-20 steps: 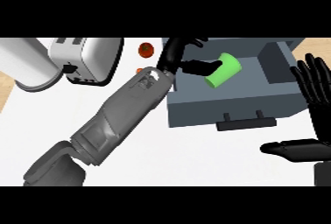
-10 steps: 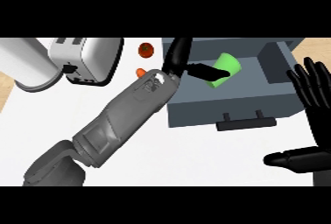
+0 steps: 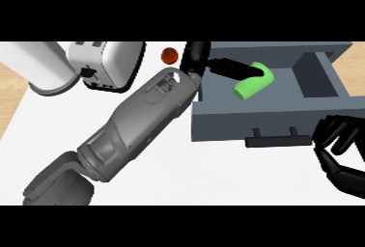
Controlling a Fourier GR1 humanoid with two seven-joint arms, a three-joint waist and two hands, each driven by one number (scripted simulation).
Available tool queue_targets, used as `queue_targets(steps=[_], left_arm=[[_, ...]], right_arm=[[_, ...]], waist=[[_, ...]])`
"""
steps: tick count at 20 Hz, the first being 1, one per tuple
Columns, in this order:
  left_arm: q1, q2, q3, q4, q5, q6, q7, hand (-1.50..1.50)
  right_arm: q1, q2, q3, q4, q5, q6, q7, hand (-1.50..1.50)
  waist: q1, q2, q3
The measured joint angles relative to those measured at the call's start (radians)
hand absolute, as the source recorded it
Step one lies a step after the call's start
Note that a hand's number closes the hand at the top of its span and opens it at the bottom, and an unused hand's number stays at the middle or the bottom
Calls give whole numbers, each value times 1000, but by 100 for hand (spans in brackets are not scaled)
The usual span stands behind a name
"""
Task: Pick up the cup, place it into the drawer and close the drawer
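Placing step: cup (image 3: 253, 83) lies on its side inside open drawer (image 3: 267, 116), toward desk's far right. Left hand (image 3: 214, 60) over cup, fingers fairly straight, contact w/ cup unclear. Right hand (image 3: 341, 154) curled, empty, nr drawer handle (image 3: 279, 140). Next, judged: clear left hand, push drawer front shut.

The counter top (image 3: 43, 135) is white and takes up most of the view. A strip of light wood surface (image 3: 10, 82) shows along the far left edge. On the far left of the counter stands a white cylindrical appliance (image 3: 39, 67). Just beside it, to the right, stands a white toaster (image 3: 107, 62) with a dark side panel. A small red round object (image 3: 170, 55) lies to the right of the toaster. Lighting is even, with soft shadows.
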Motion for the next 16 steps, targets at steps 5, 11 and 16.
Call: queue_targets(steps=[5,11,16], left_arm=[[34,48,41,-80,5,-10,39,-150],[134,156,75,-231,-1,-31,91,-150],[243,251,105,-387,-8,-42,136,-150]], right_arm=[[56,-22,46,-57,117,16,1,150],[60,-29,92,-68,282,-18,20,150],[36,0,156,-17,433,-74,5,150]], waist=[[27,-7,0],[47,-10,0],[55,-10,0]])
